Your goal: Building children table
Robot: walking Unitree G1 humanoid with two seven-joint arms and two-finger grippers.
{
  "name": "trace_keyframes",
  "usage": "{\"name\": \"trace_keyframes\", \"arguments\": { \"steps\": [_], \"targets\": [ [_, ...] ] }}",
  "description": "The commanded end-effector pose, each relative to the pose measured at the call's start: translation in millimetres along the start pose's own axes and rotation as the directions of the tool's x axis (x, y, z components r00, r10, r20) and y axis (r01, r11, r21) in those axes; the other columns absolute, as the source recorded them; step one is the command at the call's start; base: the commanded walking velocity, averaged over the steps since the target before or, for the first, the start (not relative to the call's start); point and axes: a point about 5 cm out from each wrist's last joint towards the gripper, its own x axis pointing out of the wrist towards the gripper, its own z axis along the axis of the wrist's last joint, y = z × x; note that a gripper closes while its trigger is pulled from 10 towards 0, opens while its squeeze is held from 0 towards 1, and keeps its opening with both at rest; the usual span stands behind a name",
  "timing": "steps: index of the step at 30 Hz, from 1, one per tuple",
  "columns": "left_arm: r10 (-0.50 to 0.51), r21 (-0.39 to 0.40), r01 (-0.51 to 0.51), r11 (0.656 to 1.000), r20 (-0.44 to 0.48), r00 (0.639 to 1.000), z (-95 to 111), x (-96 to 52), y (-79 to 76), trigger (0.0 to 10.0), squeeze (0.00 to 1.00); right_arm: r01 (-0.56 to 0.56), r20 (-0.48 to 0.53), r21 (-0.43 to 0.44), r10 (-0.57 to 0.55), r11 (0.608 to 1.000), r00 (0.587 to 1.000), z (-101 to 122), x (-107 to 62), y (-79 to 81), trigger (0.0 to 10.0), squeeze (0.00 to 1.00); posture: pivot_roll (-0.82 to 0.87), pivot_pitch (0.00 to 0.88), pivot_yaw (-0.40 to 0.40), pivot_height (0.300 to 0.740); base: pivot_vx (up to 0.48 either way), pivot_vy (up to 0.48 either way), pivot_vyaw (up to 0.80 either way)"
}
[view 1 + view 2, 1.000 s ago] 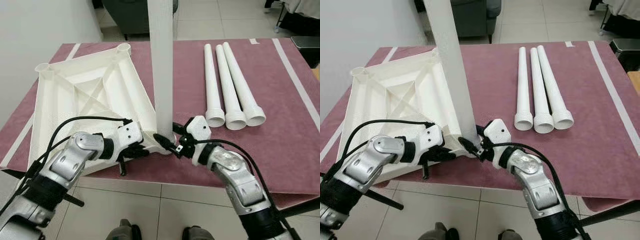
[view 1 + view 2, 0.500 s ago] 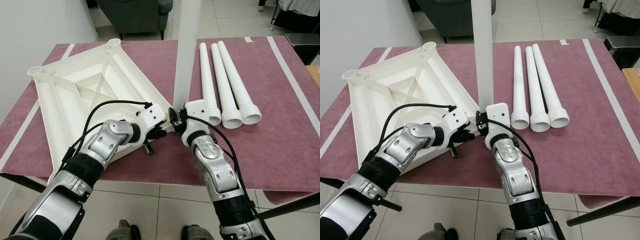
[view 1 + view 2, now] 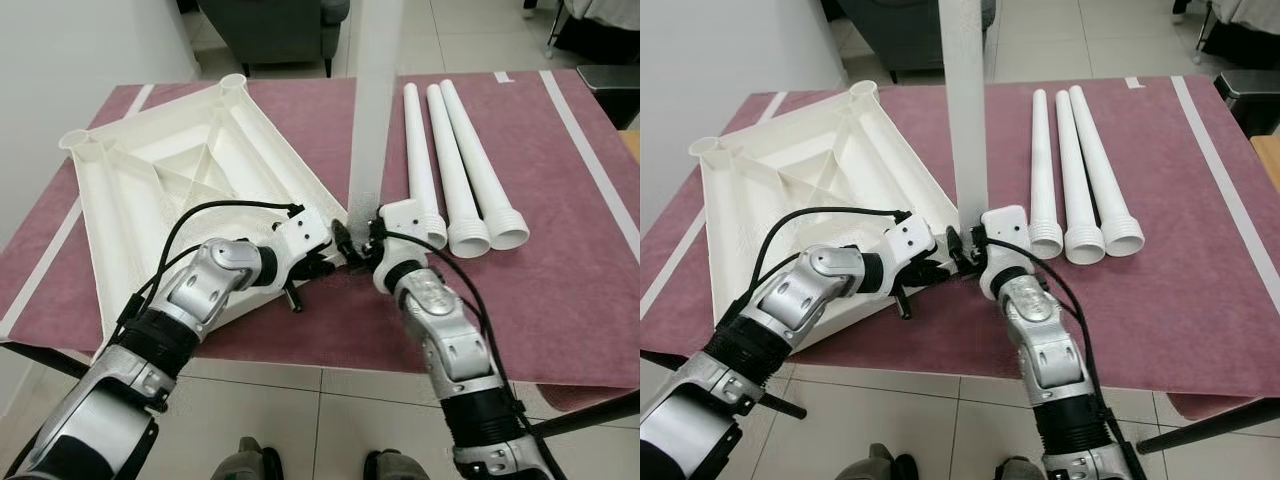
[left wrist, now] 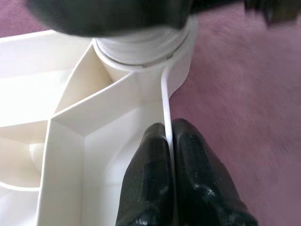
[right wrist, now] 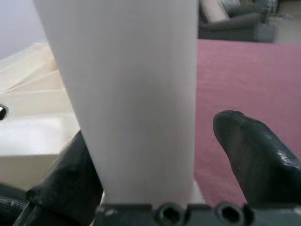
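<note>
Tabletop, white, upside down w/ ribs up, lies on a maroon mat, taking the 9 to 11 o'clock part of the head view. One leg stands upright in the near corner socket, right at centre, top running out at 12 o'clock.

L gripper at that same corner, coming in from 8 o'clock. Wrist cam: both black fingers pinched together on the thin rim wall of the tabletop, just short of the socket. Clamped tight, the wall is a sliver between the pads.

R gripper at the leg base, arm reaching up from 5 o'clock. Wrist cam: leg sits between the two fingers; one is pressed up beside the leg, the other stands off w/ a clear gap of mat showing. So fingers apart, straddling the leg, not squeezing it.

Three spare legs lie side by side at 1 to 2 o'clock, touching each other, threaded collars toward the robot, well apart from the tabletop but just beside the R wrist.

Pale stripes run along the mat edges at 9 and 3 o'clock. Grey armchair on tile floor at 12 o'clock beyond the mat. Robot's feet at 6 o'clock on tile.
</note>
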Motion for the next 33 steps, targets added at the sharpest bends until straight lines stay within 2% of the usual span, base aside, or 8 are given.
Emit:
{"name": "trace_keyframes", "arguments": {
  "steps": [1, 9, 15, 16, 17, 18, 27, 33],
  "targets": [
    [-0.08, 0.107, 0.074, 0.992, 0.052, 0.995, 17, -7.6, -3.5, 10.0, 0.0, -0.033, 0.053, 0.002, 0.033, 0.999, 0.998, 10, -0.7, -1.4, 10.0, 0.0, -0.02, 0.114, 0.139, 0.74, 0.0, 0.0, 0.0],
    [-0.197, 0.155, 0.193, 0.969, 0.009, 0.98, 3, -49.9, -20.3, 10.0, 0.0, -0.469, 0.016, -0.054, 0.471, 0.881, 0.882, 12, -23.8, 12.9, 10.0, 0.0, -0.01, 0.103, 0.127, 0.74, 0.0, 0.0, 0.0],
    [-0.216, 0.16, 0.213, 0.964, 0.0, 0.976, 1, -60.5, -23.3, 10.0, 0.0, -0.574, -0.015, -0.041, 0.573, 0.818, 0.819, 5, -31.9, 25.1, 9.6, 0.0, 0.0, 0.098, 0.126, 0.74, 0.0, 0.0, 0.0],
    [-0.215, 0.159, 0.213, 0.964, -0.002, 0.977, 1, -62.2, -24.1, 10.0, 0.0, -0.587, -0.017, -0.038, 0.587, 0.808, 0.809, 5, -32.9, 26.1, 4.8, 0.0, 0.0, 0.097, 0.126, 0.74, 0.0, 0.0, 0.0],
    [-0.215, 0.159, 0.213, 0.964, -0.002, 0.977, 1, -62.2, -24.1, 10.0, 0.0, -0.587, -0.017, -0.038, 0.587, 0.808, 0.809, 5, -32.9, 26.1, 4.8, 0.0, 0.0, 0.097, 0.126, 0.74, 0.0, 0.0, 0.0],
    [-0.208, 0.155, 0.206, 0.966, -0.003, 0.978, 2, -61.9, -24.8, 10.0, 0.0, -0.597, -0.011, -0.027, 0.597, 0.802, 0.802, 4, -33.3, 26.5, 0.0, 0.0, -0.01, 0.095, 0.127, 0.74, 0.0, 0.0, 0.0],
    [-0.198, 0.142, 0.192, 0.971, 0.025, 0.98, 5, -52.1, -24.1, 10.0, 0.0, -0.557, -0.038, -0.013, 0.556, 0.83, 0.83, -4, -31.6, 26.3, 0.0, 0.0, -0.01, 0.096, 0.129, 0.74, 0.0, 0.0, 0.0],
    [-0.122, 0.094, 0.116, 0.989, 0.054, 0.991, 8, -24.0, -14.4, 10.0, 0.0, -0.273, -0.157, -0.035, 0.265, 0.961, 0.952, -33, -16.6, 18.3, 0.0, 0.0, -0.01, 0.105, 0.129, 0.74, 0.0, 0.0, 0.0]
  ]
}}
